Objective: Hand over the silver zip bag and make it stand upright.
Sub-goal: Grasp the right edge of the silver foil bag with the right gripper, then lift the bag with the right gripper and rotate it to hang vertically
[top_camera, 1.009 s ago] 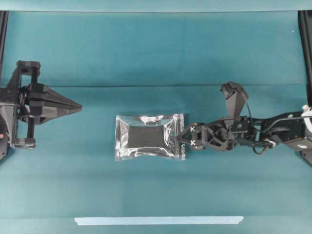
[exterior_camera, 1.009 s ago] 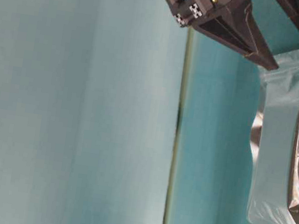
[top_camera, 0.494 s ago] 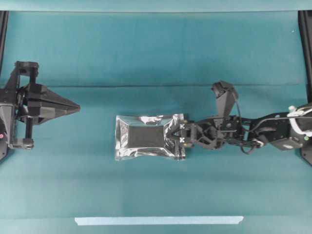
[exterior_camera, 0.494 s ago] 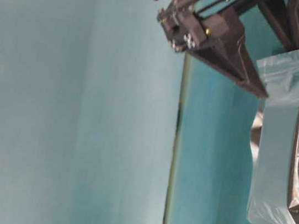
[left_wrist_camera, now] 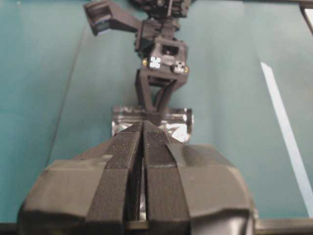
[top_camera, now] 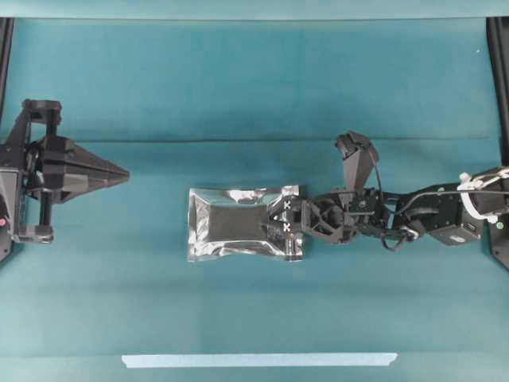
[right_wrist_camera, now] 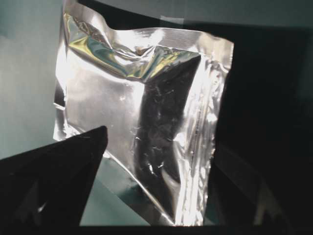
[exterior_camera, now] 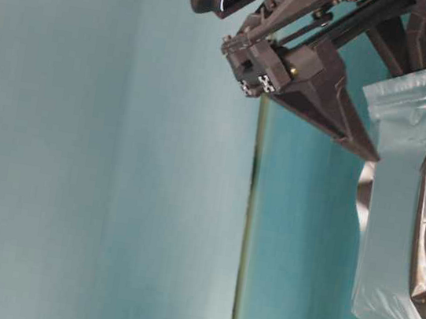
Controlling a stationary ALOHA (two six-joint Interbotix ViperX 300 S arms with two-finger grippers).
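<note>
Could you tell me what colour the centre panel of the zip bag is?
Dark grey, framed by shiny crinkled silver edges on the silver zip bag; the overhead exterior view shows it best.

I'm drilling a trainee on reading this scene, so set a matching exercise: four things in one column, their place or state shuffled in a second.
Things:
1. silver zip bag
2. left gripper
3. right gripper
4. pale tape strip

States:
A. jaws pressed shut, far from the bag
B. lying flat mid-table
C. straight line along the table's near edge
D. jaws apart at the bag's end

Pairs: 1-B, 2-A, 3-D, 4-C
</note>
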